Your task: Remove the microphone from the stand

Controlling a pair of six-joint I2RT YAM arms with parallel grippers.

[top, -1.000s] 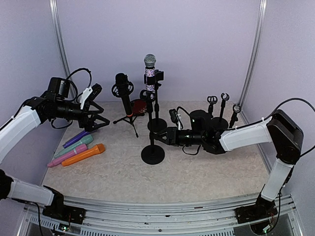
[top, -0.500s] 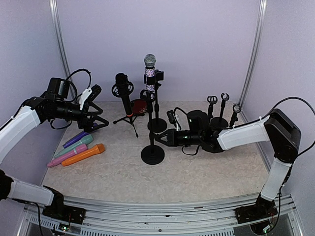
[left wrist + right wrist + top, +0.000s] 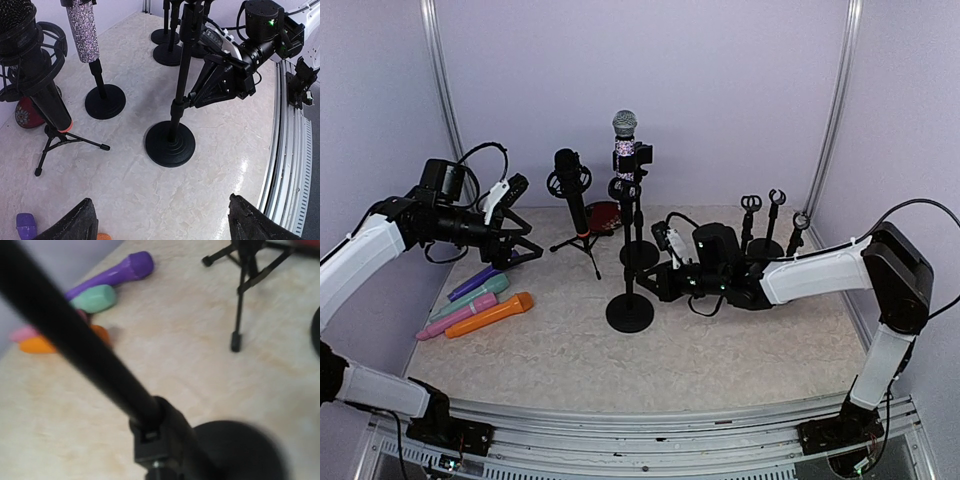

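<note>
Black stand pole (image 3: pixel 183 75) pinched in right pincer (image 3: pixel 190 101), left pincer (image 3: pixel 527 248) spread near left edge, black microphone on tripod stand between

Pretty colourful lineup here. The four plastic handheld microphones come in purple (image 3: pixel 119 271), mint green (image 3: pixel 95 298), pink (image 3: pixel 455 318) and orange (image 3: pixel 490 314). The upright glitter-covered microphone (image 3: pixel 82 30) is sparkly silver. The metal stand with a round base (image 3: pixel 629 312) is plain black. The stone-look tabletop (image 3: pixel 720 350) is beige with marbling, and the walls (image 3: pixel 720 100) are pale lilac.

Purple microphone (image 3: pixel 465 287), green microphone (image 3: pixel 492 288), pink microphone (image 3: pixel 460 315) and orange microphone (image 3: pixel 495 312) are laid together on the table (image 3: pixel 720 350), left side; small clip stands (image 3: pixel 776 197) are set back right
</note>
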